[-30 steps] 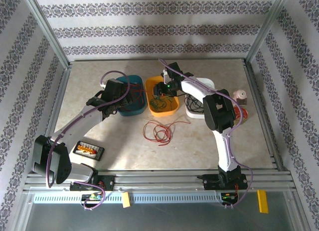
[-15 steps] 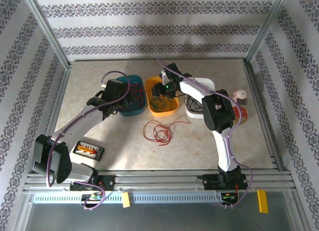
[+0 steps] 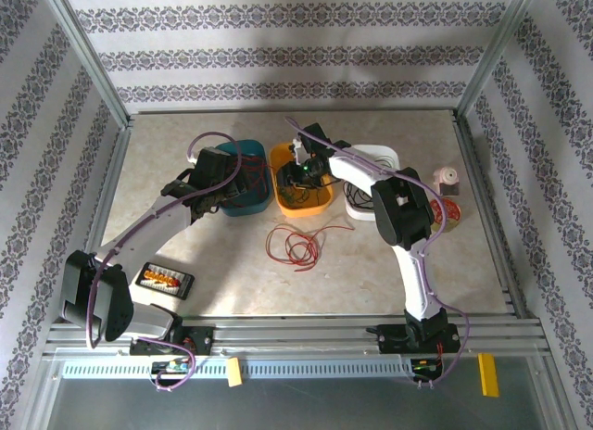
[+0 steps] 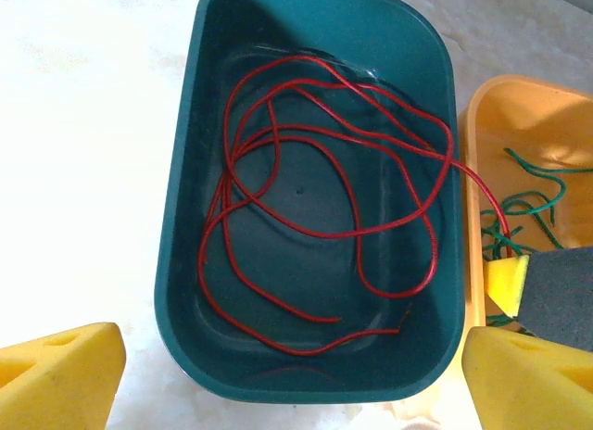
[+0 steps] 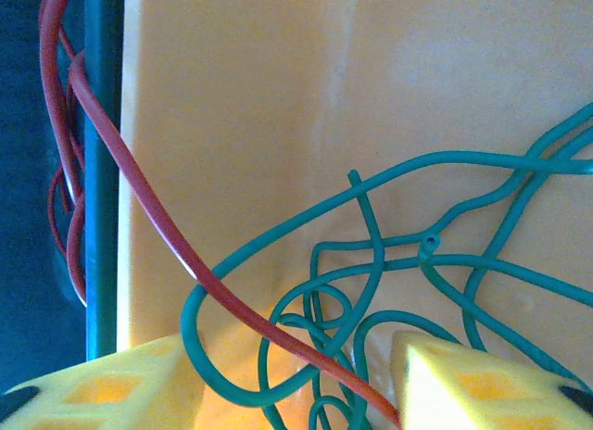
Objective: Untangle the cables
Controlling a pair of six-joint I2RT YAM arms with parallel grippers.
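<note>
A long red cable (image 4: 434, 245) lies looped in the teal bin (image 4: 185, 217); one strand runs over the rim into the orange bin (image 4: 519, 124). My left gripper (image 4: 292, 379) hovers open above the teal bin's near end, nothing between its yellow fingers (image 4: 56, 374). My right gripper (image 5: 292, 393) is down inside the orange bin (image 5: 259, 96), jaws apart around loops of green cable (image 5: 380, 246). The red cable (image 5: 270, 334) crosses those loops and ends at the right pad. Another red cable (image 3: 295, 246) lies loose on the table.
A white bin (image 3: 366, 210) with black cables stands right of the orange bin (image 3: 315, 206). A small black tray (image 3: 164, 280) sits near the left arm's base. A tape roll (image 3: 449, 178) is at the right edge. The metal frame borders the table.
My right gripper has shifted a little left and lower inside the orange bin. The left arm and the cables on the table have not moved.
</note>
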